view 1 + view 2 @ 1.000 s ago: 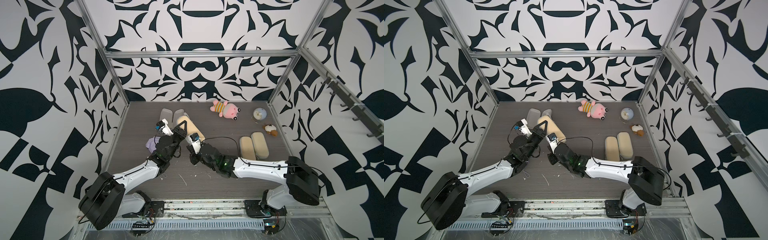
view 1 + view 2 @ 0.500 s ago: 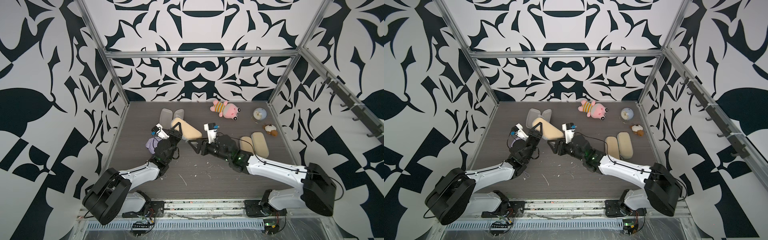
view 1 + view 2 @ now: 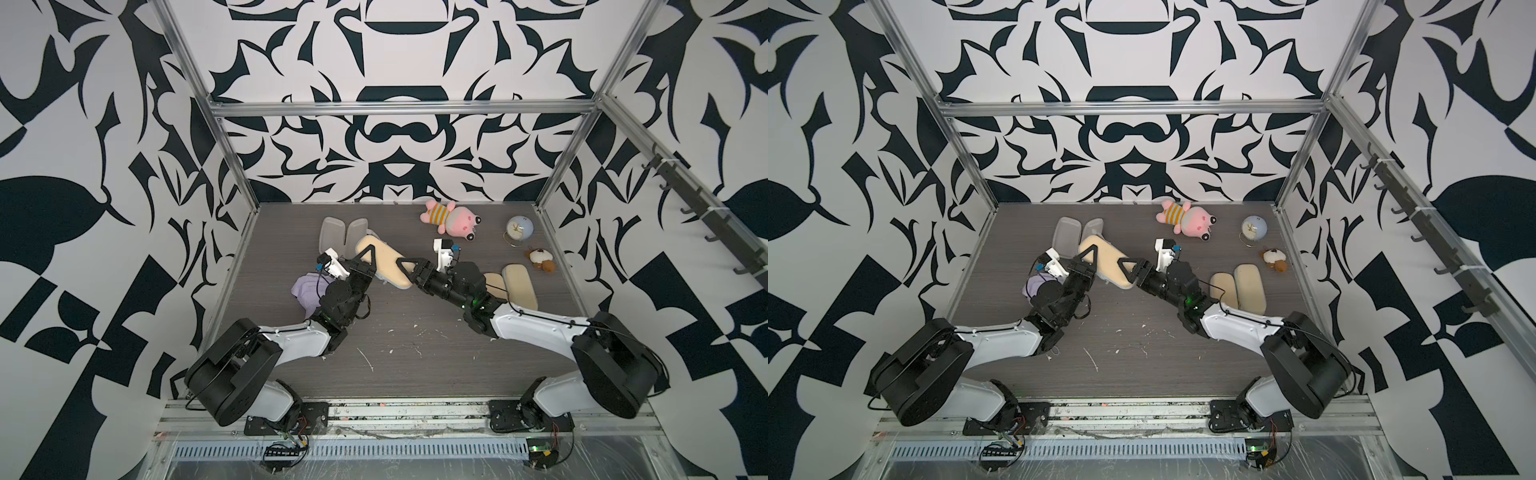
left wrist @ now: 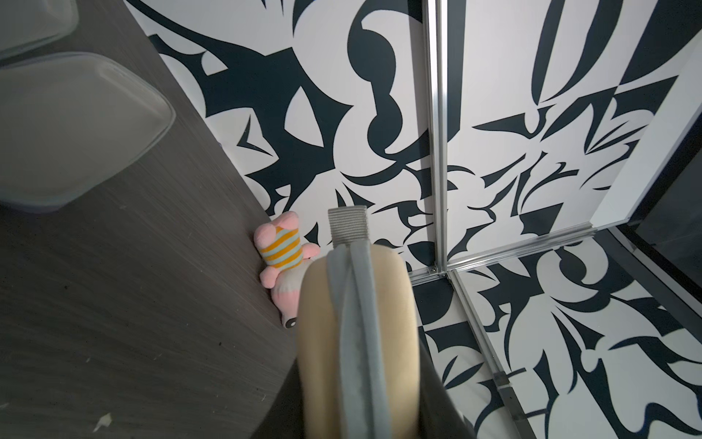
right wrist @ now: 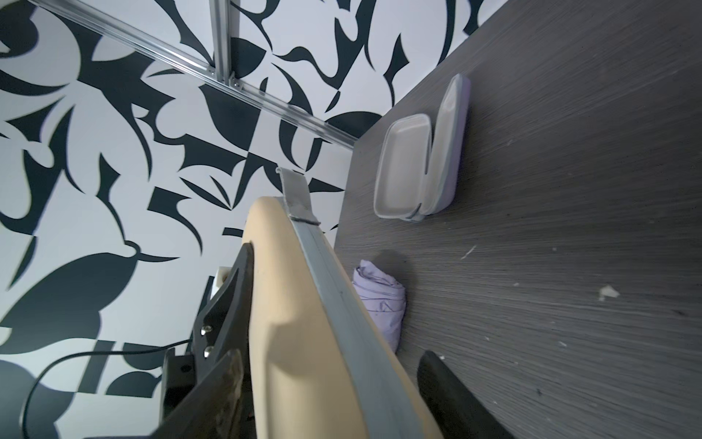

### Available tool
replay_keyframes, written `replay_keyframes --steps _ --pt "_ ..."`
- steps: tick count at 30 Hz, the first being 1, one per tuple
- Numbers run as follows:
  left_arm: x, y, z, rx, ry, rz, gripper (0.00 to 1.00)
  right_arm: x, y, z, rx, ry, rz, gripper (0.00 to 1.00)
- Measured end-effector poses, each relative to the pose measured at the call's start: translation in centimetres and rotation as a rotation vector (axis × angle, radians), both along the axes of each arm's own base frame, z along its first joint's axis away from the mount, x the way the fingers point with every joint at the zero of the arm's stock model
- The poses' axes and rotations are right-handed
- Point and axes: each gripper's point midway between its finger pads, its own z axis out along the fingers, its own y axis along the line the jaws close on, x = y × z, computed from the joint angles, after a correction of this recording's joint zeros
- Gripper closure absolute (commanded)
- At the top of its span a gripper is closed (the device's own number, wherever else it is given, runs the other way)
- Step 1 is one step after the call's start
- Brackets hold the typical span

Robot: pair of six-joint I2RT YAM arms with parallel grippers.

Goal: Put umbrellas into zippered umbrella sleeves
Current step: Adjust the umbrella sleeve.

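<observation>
The beige sleeve is held off the table just beside the lavender umbrella, with the left gripper clamped on one end. The right gripper straddles the other end; whether it presses, I cannot tell. The sleeve seems light and half-stiff, so grip the flat shells.

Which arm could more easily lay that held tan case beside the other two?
Probably the right: the right gripper straddles the beige sleeve, and the two closed beige sleeves lie beside that arm.
</observation>
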Motion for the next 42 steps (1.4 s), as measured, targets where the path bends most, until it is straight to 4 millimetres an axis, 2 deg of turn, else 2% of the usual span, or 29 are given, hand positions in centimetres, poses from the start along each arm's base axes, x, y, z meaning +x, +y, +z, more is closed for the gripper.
replay_keyframes --steps 2,5,6,10,13,15,17,22,29,34,37,38,39,41,42 --pt "-0.1 -0.3 0.4 -0.008 -0.010 -0.012 0.69 0.2 0.6 0.5 0.044 -0.012 0.019 0.42" --pt "0.0 0.1 0.5 -0.014 -0.005 -0.011 0.53 0.3 0.8 1.0 0.092 -0.019 0.041 0.60" --pt "0.1 0.4 0.5 -0.010 0.008 -0.023 0.45 0.5 0.7 1.4 0.116 -0.017 0.045 0.66" --pt "-0.1 1.5 1.2 0.029 0.020 -0.150 0.28 0.8 -0.1 2.4 0.168 -0.014 0.080 0.77" --pt "0.0 5.0 2.0 0.083 0.030 -0.203 0.25 1.4 -1.5 2.3 0.169 0.012 0.102 0.80" --pt "0.0 6.7 1.8 0.135 0.066 -0.250 0.25 1.2 -2.4 2.0 0.152 0.044 0.136 0.81" --pt "-0.4 6.4 1.6 0.167 0.098 -0.348 0.25 0.8 -3.1 1.8 0.122 0.068 0.173 0.81" --pt "-2.7 3.1 0.9 0.192 0.160 -0.652 0.24 -2.2 -2.3 2.4 0.046 0.096 0.358 0.82" --pt "-5.2 0.9 -0.1 0.178 0.201 -0.864 0.31 -4.9 -1.5 3.3 0.031 0.109 0.540 0.82" --pt "-6.1 -1.6 -0.6 0.148 0.210 -0.958 0.48 -5.1 -1.1 2.3 0.028 0.163 0.601 0.81" --pt "-5.8 -2.4 -1.2 0.127 0.228 -0.979 0.72 -4.6 -1.5 1.9 0.032 0.190 0.614 0.70" --pt "-5.7 -2.6 -1.2 0.118 0.229 -0.987 0.79 -4.4 -1.7 1.8 0.032 0.194 0.610 0.59" --pt "-5.6 -2.7 -1.2 0.109 0.232 -0.998 0.82 -4.3 -1.8 1.7 0.031 0.199 0.607 0.46" --pt "-5.4 -2.7 -0.8 0.099 0.220 -1.014 0.86 -4.3 -2.0 1.2 0.018 0.214 0.601 0.33" --pt "-5.1 -2.4 -0.8 0.095 0.222 -1.008 0.88 -4.3 -2.2 1.1 0.009 0.214 0.597 0.31"
